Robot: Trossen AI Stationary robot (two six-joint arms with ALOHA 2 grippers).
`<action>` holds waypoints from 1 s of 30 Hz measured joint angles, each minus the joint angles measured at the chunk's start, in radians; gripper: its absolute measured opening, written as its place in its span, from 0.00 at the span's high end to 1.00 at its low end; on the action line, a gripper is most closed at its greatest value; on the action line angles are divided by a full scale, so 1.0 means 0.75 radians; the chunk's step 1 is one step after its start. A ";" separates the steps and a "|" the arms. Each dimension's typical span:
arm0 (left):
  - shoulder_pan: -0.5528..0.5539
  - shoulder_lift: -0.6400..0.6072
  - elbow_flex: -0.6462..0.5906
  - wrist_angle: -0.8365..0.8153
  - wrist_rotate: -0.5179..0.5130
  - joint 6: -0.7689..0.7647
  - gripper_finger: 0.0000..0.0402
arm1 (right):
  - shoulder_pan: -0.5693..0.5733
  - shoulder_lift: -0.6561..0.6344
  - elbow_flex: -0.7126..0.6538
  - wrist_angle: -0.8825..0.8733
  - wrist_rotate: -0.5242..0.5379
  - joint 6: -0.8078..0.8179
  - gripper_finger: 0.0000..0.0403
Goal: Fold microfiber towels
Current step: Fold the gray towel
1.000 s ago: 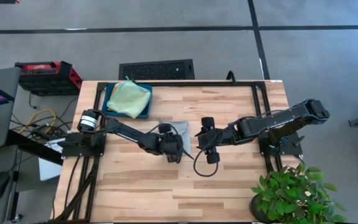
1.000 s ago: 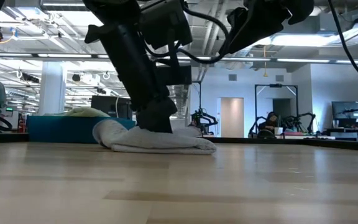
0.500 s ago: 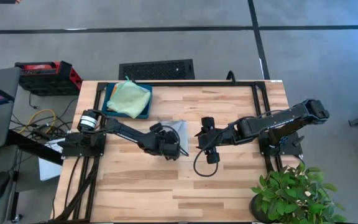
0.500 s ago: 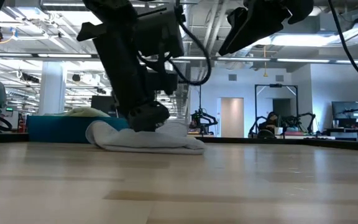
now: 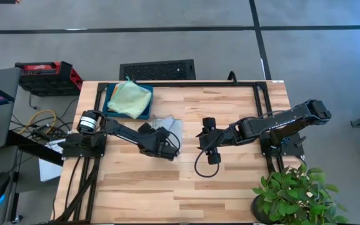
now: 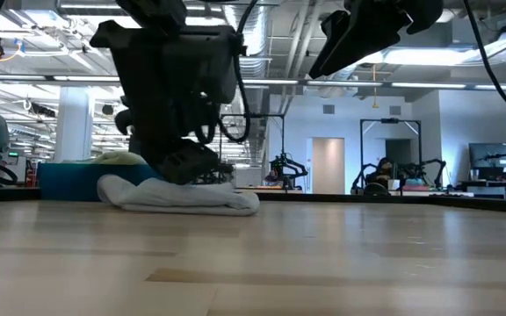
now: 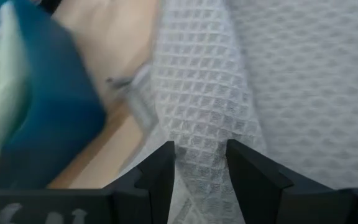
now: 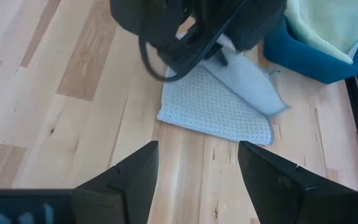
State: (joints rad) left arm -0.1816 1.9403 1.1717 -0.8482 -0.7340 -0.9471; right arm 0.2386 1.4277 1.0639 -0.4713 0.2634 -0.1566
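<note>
Beside the teal tray (image 5: 145,114), my left gripper (image 7: 199,163) pinched the folded grey towel (image 5: 167,124); my right gripper (image 8: 197,169) hung parted.

Overhead looks straight down; the low camera sits level on the table (image 5: 230,181); wrist cameras hover close, all sharing the grey towel (image 6: 178,195).

A folded towel (image 5: 167,125) lies on the worktop (image 5: 230,181) near its middle, just right of the tray (image 5: 147,111) at the far left corner. Another towel (image 5: 130,97) lies in that tray. The left hand (image 5: 165,145) is over the folded towel; the right hand (image 5: 205,134) hangs to its right.
</note>
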 joint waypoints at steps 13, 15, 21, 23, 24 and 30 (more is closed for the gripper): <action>-0.025 -0.036 -0.001 -0.358 0.105 -0.307 0.65 | -0.003 0.000 0.000 0.001 0.000 0.000 0.39; -0.042 -0.067 0.014 -0.383 0.073 -0.339 0.65 | -0.009 0.000 0.000 0.001 -0.001 0.000 0.39; -0.100 -0.177 0.091 -0.540 0.069 -0.440 0.65 | -0.027 0.000 0.000 0.001 -0.001 0.000 0.39; -0.120 -0.208 0.092 -0.568 0.147 -0.477 0.65 | -0.032 0.000 0.000 0.001 -0.001 0.000 0.39; -0.128 -0.218 0.092 -0.580 0.192 -0.495 0.65 | -0.034 0.000 0.000 0.001 -0.001 0.000 0.39; -0.156 -0.223 0.041 -0.551 0.465 -0.587 0.65 | -0.034 0.000 0.000 0.001 -0.001 0.000 0.39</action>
State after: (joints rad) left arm -0.2987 1.7728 1.2022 -1.2617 -0.3855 -1.3876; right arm 0.2134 1.4277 1.0637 -0.4709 0.2626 -0.1563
